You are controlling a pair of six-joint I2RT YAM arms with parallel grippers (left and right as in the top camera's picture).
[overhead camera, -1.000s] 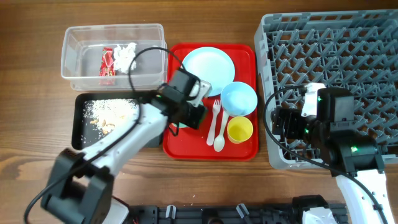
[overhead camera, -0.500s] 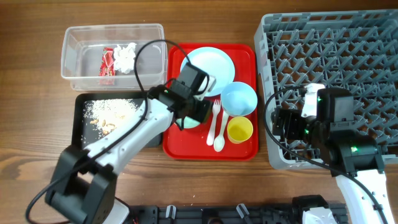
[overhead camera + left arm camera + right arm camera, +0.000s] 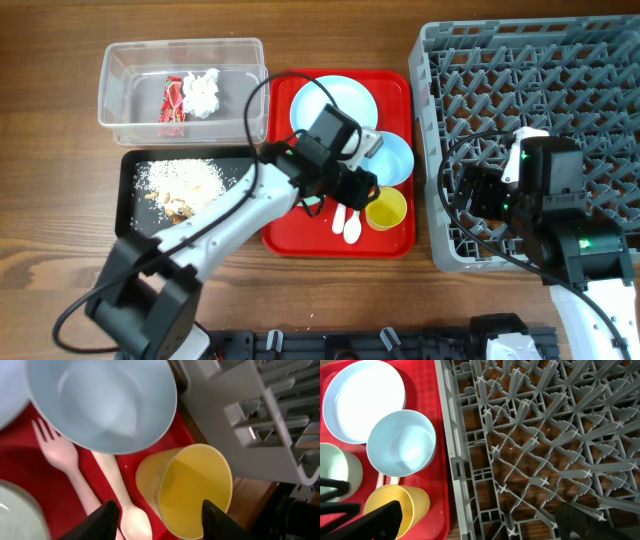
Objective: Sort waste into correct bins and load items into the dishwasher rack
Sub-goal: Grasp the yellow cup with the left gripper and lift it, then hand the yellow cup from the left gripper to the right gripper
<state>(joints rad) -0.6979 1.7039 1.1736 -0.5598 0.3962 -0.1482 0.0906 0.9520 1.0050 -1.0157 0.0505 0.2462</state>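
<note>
Yellow cup [image 3: 185, 490] stands between the parted fingers [image 3: 107, 520] of the left gripper [image 3: 160, 512], seemingly untouched; right gripper [image 3: 480, 522] hangs spread wide over the grey rack [image 3: 545, 435].

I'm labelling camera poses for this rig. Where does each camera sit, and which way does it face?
Overhead: fixed above the table, looking straight down on the red tray, dishwasher rack and both arms.
Left wrist: over the tray, looking down at the yellow cup, framed by the fingers of the open left gripper.
Right wrist: over the rack edge beside the tray, looking down; dark fingers of the open right gripper show in the bottom corners.
Shared: all three show the yellow cup and light blue bowl.
</note>
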